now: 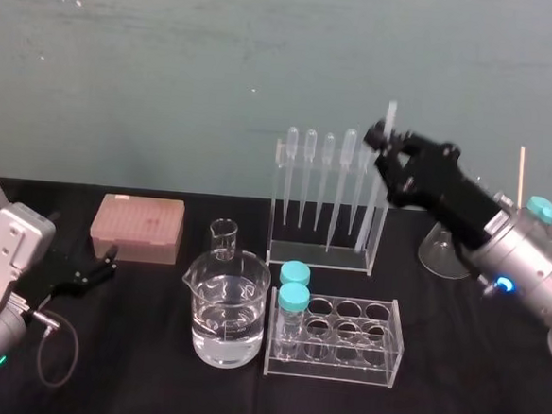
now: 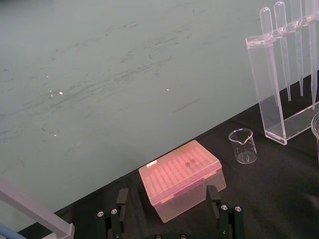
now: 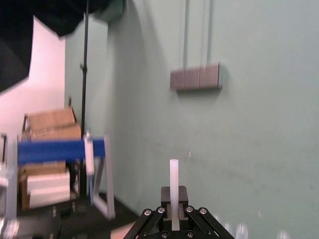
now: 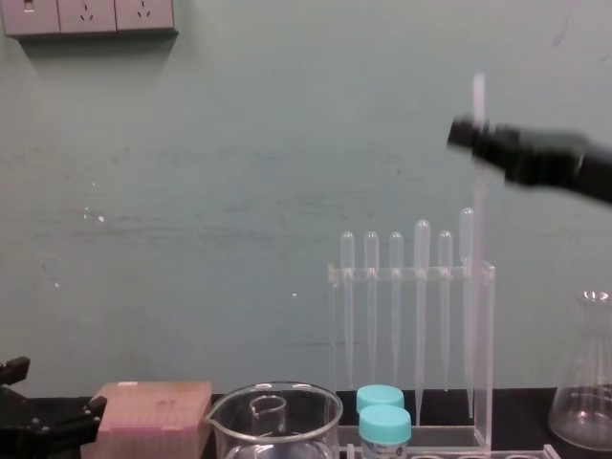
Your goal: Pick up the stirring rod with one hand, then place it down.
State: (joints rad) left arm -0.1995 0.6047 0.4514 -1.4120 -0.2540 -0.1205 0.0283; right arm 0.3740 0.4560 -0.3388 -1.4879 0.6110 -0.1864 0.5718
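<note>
The stirring rod (image 1: 390,114) is a thin whitish stick held nearly upright, its lower part running down beside the pipette rack (image 1: 322,259). My right gripper (image 1: 383,139) is shut on the rod near its upper end, high above the table. From the chest, the rod (image 4: 478,96) pokes up past the right gripper (image 4: 465,135). In the right wrist view the rod (image 3: 174,177) stands up out of the pinched gripper (image 3: 174,206). My left gripper (image 1: 101,267) rests low at the table's left, open and holding nothing, with its fingers (image 2: 121,198) spread in front of the pink box.
A pink tip box (image 1: 137,227) sits at the left, with a small beaker (image 1: 223,237) and a large beaker of water (image 1: 230,310) in the middle. Several pipettes (image 1: 310,151) hang in the rack. A test-tube rack (image 1: 384,352) holds two blue-capped tubes. A glass flask (image 1: 440,253) stands under the right arm.
</note>
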